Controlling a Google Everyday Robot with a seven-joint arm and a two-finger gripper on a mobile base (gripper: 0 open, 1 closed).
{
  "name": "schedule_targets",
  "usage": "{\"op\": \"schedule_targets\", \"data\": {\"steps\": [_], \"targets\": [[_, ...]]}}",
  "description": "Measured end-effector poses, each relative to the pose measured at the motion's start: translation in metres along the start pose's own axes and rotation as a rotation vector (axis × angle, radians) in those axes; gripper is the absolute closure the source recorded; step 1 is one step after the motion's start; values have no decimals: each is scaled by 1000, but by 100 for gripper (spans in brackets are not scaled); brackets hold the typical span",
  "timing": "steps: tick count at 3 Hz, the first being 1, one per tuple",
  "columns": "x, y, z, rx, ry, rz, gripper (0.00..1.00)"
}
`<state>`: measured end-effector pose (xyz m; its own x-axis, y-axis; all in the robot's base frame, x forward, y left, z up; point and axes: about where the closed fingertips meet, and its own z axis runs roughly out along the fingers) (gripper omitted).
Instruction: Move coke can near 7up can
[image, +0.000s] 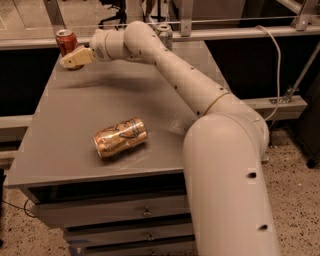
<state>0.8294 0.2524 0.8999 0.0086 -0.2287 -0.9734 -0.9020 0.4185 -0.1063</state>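
Two cans concerned: coke can (66, 41) just left of gripper (74, 58), gripper open; reach in hand, grasp and carry right toward 7up can (165, 35) judged next.

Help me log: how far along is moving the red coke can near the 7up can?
Done: nothing yet; the red coke can stands at the table's far-left corner, apart from the pale green 7up can behind the arm. In hand: the gripper is beside the coke can's base. Left: grasp, carry, set down.
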Motion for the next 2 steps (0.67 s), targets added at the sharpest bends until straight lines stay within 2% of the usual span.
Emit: {"op": "schedule_targets", "data": {"steps": [1, 2], "targets": [[4, 1, 28, -36, 14, 24, 0], [7, 0, 49, -48, 18, 42, 0]]}}
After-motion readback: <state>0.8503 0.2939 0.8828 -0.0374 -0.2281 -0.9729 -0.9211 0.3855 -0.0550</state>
